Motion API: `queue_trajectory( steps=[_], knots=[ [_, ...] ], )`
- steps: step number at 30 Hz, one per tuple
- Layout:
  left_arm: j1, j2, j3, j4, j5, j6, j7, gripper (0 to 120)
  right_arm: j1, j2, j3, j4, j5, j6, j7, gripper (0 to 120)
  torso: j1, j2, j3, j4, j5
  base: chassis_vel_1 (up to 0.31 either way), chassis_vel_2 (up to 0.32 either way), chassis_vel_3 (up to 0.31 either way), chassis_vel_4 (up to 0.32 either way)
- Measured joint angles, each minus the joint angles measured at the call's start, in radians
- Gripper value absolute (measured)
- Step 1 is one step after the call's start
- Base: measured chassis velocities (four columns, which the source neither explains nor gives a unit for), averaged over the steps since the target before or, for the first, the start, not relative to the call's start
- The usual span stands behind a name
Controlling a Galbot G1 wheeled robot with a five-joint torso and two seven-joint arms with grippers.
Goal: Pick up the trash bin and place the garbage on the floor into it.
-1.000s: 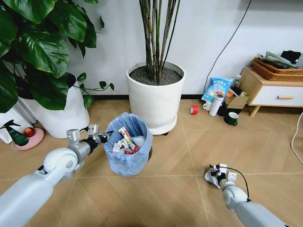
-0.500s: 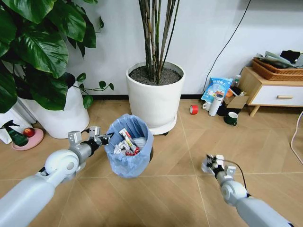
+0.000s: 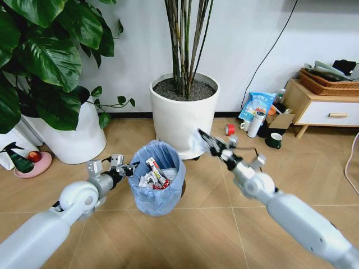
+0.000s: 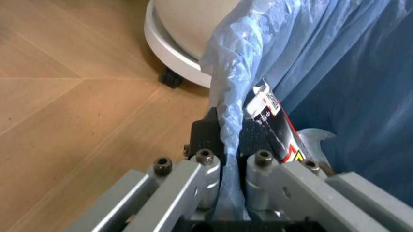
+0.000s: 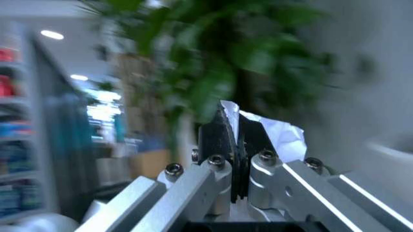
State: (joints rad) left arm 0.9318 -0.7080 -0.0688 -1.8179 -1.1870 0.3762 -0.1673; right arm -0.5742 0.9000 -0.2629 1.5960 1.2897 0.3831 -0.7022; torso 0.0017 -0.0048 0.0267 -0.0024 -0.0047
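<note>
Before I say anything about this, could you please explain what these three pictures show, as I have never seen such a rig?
This is a wheeled robot with two arms. The wide picture is from its head camera; the other two are from cameras on its wrists. The left gripper is shut on the rim of the trash bin, a small bin lined with a blue bag that already holds wrappers; its wrist view shows the bag pinched between the fingers. The right gripper holds a crumpled white paper wad up beside the bin, in front of a white plant pot on the wooden floor.

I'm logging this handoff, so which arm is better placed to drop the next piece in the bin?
Right: the right gripper holds white paper beside the trash bin, whose bag rim the left gripper grips.
</note>
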Motion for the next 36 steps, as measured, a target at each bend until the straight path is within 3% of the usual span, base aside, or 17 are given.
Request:
queue_trajectory(
  steps=[11, 20, 24, 34, 36],
  knots=[
    [-0.063, 0.014, 0.03, 0.006, -0.011, 0.014, 0.003, 0, 0.161, 0.015, -0.243, -0.044, 0.04, -0.043, -0.083, 0, 0.0, 0.0, 0.0, -0.0004, 0.0001, 0.0, 0.0, 0.0, 0.0],
    [-0.082, 0.012, 0.042, 0.009, -0.016, 0.019, 0.004, 0, 0.179, 0.03, -0.304, -0.094, -0.009, -0.062, -0.028, 3, 0.0, 0.0, 0.0, -0.0001, -0.0001, 0.0, 0.0, 0.0, 0.0],
    [-0.085, 0.006, 0.048, 0.014, -0.015, 0.02, 0.005, 0, 0.191, 0.027, -0.303, -0.108, -0.024, -0.071, -0.01, 23, 0.0, 0.0, 0.0, -0.0002, -0.0001, 0.0, 0.0, 0.0, 0.0],
    [-0.085, 0.007, 0.045, 0.015, -0.015, 0.021, 0.007, 0, 0.176, 0.017, -0.279, -0.108, -0.025, -0.074, 0.024, 54, 0.0, 0.0, 0.0, -0.0001, -0.0002, 0.0, 0.0, 0.0, 0.0],
    [-0.062, 0.011, 0.019, 0.01, -0.014, 0.021, 0.007, 0, 0.125, 0.008, -0.229, -0.102, -0.045, -0.064, 0.166, 65, 0.0, 0.0, 0.0, -0.0001, 0.0001, 0.0, 0.0, 0.0, 0.0]
  ],
)
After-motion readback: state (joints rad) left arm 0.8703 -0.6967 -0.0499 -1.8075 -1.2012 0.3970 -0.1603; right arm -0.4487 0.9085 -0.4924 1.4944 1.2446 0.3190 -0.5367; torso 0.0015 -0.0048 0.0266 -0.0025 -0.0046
